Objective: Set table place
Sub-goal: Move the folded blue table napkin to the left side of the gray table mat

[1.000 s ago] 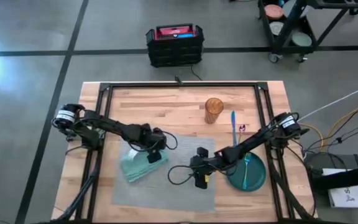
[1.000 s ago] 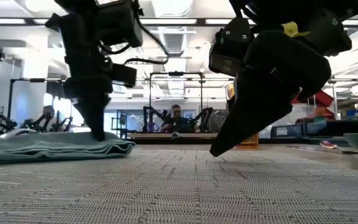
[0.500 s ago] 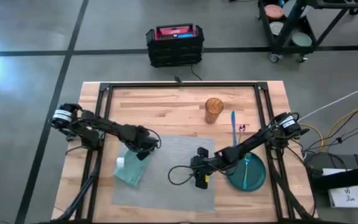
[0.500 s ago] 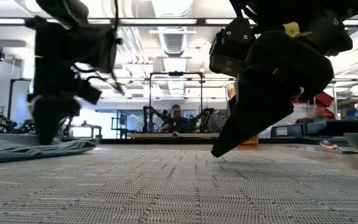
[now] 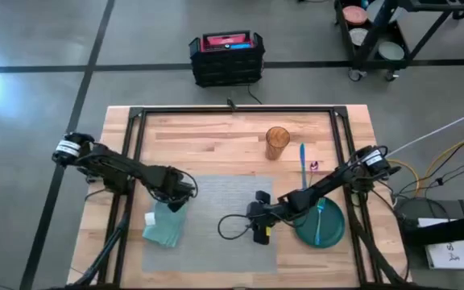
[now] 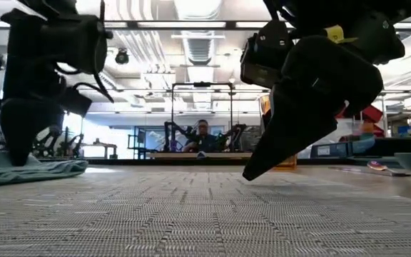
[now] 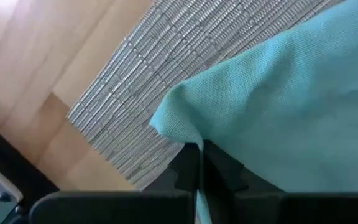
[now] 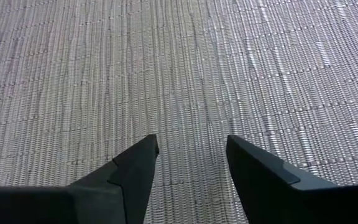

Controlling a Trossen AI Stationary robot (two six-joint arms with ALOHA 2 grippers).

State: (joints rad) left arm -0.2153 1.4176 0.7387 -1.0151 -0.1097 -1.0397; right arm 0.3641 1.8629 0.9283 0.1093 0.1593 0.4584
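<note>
The grey woven placemat point(image 5: 216, 221) lies at the near middle of the desk point(image 5: 216, 137), and the teal napkin point(image 5: 163, 225) is gripped by the clenched left pincer point(image 5: 176, 203) at the placemat's left edge, presumably so that it can be laid beside the plate's position. The right pincer point(image 8: 191, 155) is held released and empty, low over the placemat's right part. The dark green plate point(image 5: 321, 225), right of the placemat, holds a blue utensil point(image 5: 316, 221); the amber cup point(image 5: 277, 142) beyond the placemat cannot be seen into.
</note>
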